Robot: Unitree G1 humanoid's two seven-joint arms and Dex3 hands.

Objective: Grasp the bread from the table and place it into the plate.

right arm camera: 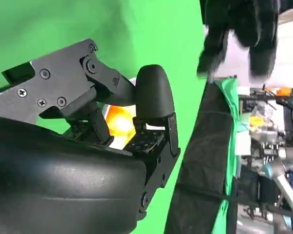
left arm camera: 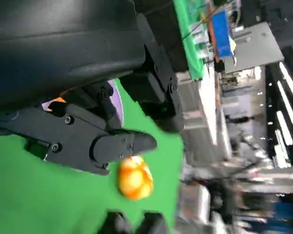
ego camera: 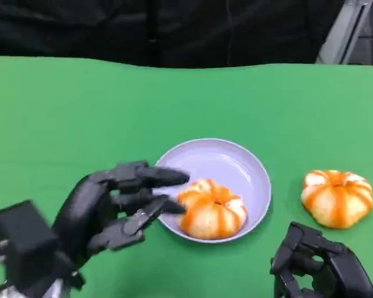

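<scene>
The left robot hand (ego camera: 121, 205) is hovering just beside the near-left rim of the plate (ego camera: 236, 162), its fingers (ego camera: 150, 177) spread apart and holding nothing, fingertips pointing toward the bread (ego camera: 211, 209) that is already sitting in the near part of the plate. The right robot hand (ego camera: 317, 267) is held still low above the green bench (ego camera: 62, 118), on the near-right side of the plate, its fingers curling loosely inward around nothing. A second bread (ego camera: 337, 197) is lying on the bench to the right of the plate, apart from its rim and just beyond the right robot hand. Judging from this layout, one piece looks delivered and the other is waiting; the right robot hand seems best placed to take it. To do that well, it would be opening wide, coming down over the soft bun from above, closing gently so as not to crush it, then lifting clear of the rim before releasing beside the first piece. No readable writing or brand is showing anywhere.
</scene>
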